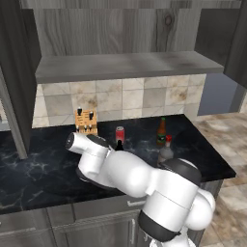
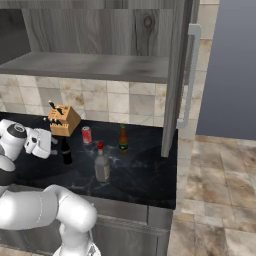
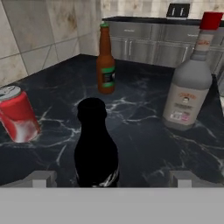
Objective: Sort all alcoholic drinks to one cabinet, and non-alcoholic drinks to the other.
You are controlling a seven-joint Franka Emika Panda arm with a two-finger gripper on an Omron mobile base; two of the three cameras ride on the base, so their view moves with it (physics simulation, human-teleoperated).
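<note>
Cola bottle (image 3: 95, 144), black and contoured, stands upright on the dark marble counter (image 1: 38, 169) at about mid-depth, squarely between the two finger tips of the gripper (image 3: 111, 178), which are spread wide apart on either side of it and not yet touching. Just beside it toward the tiled back wall sits the red soda can (image 3: 17, 118) with its silver top. Farther along the counter toward its open right end stand the slim green-brown bottle (image 3: 105, 61), nearer the back edge, and the stouter clear-grey bottle (image 3: 189, 81), nearer the front edge. A knife block (image 2: 62, 120) rests against the back wall behind the arm. All four drinks are still on the counter, so sorting looks barely begun; the step in hand appears to be the approach to the cola bottle. Next, the fingers likely need to advance around its body, close firmly, then lift it straight up, clear of the can, toward the open cabinet shelf (image 1: 130, 65) above.
</note>
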